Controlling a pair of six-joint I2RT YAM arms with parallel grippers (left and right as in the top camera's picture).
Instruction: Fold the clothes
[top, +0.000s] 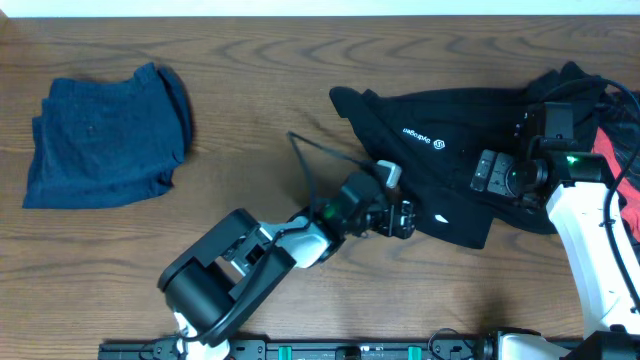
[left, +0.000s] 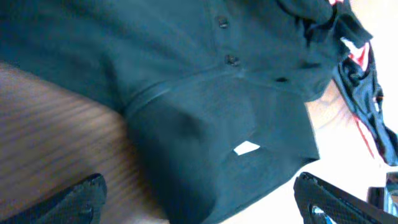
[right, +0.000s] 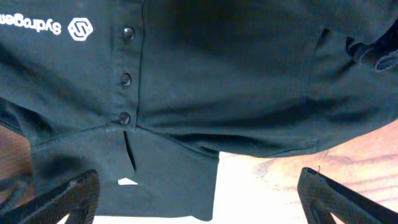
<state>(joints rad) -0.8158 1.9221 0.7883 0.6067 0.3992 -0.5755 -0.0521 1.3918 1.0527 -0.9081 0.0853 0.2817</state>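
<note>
1. So, the black polo shirt (top: 450, 140) was found lying rumpled on the right half of the worktop (top: 280, 60). Its chest logo (right: 81, 29) faced up, and its far end was bunched against a red-and-black garment (top: 622, 175) at the right edge.
2. A blue garment (top: 100, 135) was seen well apart at the left, already looking folded, so the polo was judged to be the piece in hand.
3. The left pincer (top: 402, 218) was moving at the near edge of the shirt, just over the collar (left: 211, 143), where a white label (left: 247, 147) showed. Its fingers (left: 78, 199) were spread wide with nothing caught between them.
4. The right pincer (top: 490, 172) was held over the middle of the shirt, near the button placket (right: 126, 79), and was likewise spread apart and empty.
5. Step-wise, it was read as the get-a-grip stage: nothing was pinched yet and the shirt wasn't flattened yet.
6. For the next move, both pincers would need to be lowered onto the cloth and each closed on a single layer at an edge, probably the collar side. The shirt would then have to be pulled out flat, clear of the red-and-black pile, before any fold could be made. Grabbing two layers at once was reckoned the main thing to be avoided.
</note>
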